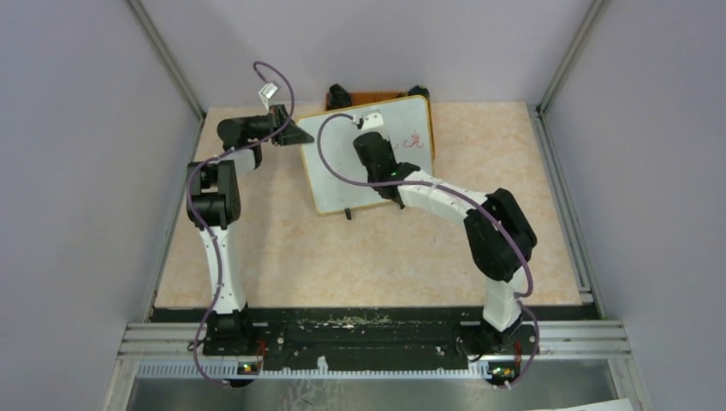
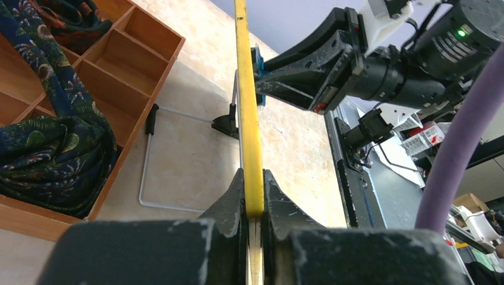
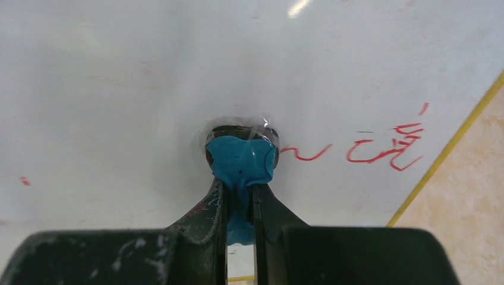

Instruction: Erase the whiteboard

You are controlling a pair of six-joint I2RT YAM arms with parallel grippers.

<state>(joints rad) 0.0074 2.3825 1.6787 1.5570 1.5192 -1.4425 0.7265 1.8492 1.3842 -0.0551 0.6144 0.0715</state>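
The whiteboard [image 1: 342, 175] leans tilted at the back of the table, with red handwriting [image 1: 413, 139] near its right side. My left gripper [image 1: 297, 134] is shut on the board's left edge; in the left wrist view the yellow frame edge [image 2: 248, 107] runs up from between my fingertips [image 2: 254, 205]. My right gripper [image 1: 371, 124] is shut on a blue eraser pad [image 3: 242, 159] and presses it against the white surface [image 3: 119, 89]. The red characters [image 3: 386, 145] lie just right of the pad. A small red mark [image 3: 24, 180] sits far left.
An orange wooden tray [image 1: 370, 97] stands behind the board; in the left wrist view its compartments [image 2: 119, 59] hold a dark patterned cloth [image 2: 53, 148]. The board's wire stand [image 2: 172, 160] and black foot [image 1: 348, 214] rest on the tan tabletop. Grey walls close in both sides.
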